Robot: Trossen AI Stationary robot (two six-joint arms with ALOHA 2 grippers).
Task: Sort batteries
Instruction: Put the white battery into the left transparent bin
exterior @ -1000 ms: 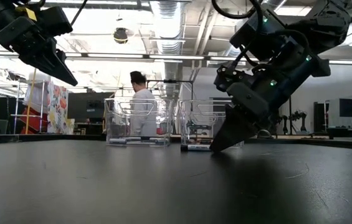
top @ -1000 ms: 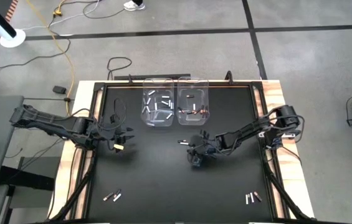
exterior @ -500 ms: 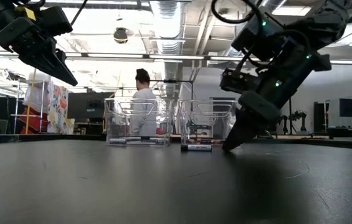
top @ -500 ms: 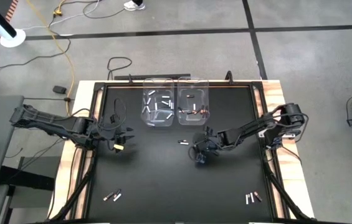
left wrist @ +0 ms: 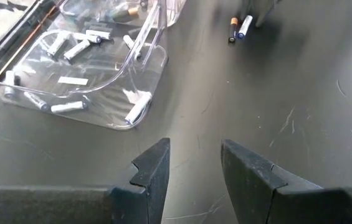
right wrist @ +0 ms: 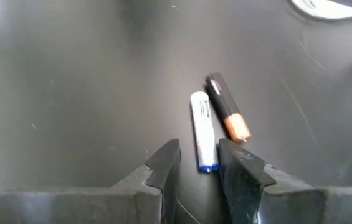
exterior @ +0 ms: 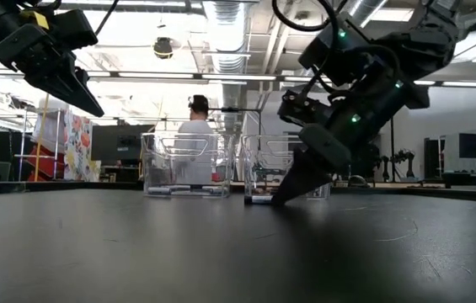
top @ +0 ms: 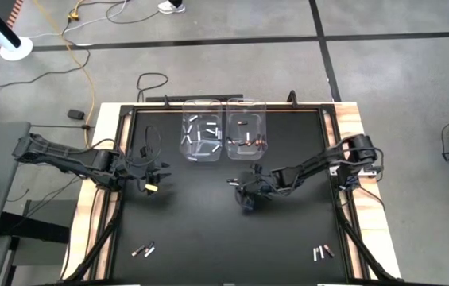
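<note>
My matt dark plastic fingers (right wrist: 163, 163) hover over a matt black table (right wrist: 70, 74), finely scratched. The white battery (right wrist: 203, 130) looks glossy; the bins (left wrist: 101, 68) are clear, shiny plastic.

One battery (right wrist: 203, 130) is white with a blue tip — its neighbour (right wrist: 227, 116) is black with a copper end. The table (top: 208, 222) is black; the bins (top: 202, 139) are clear.

My right gripper (exterior: 281, 195) leans low, its tip at the dark tabletop (exterior: 221, 252) in front of the right-hand clear bin (exterior: 280, 168). My left gripper (exterior: 94, 108) hangs high above. Left-hand clear bin (exterior: 185, 165) beside it; a person (exterior: 195, 135) stands behind.
</note>
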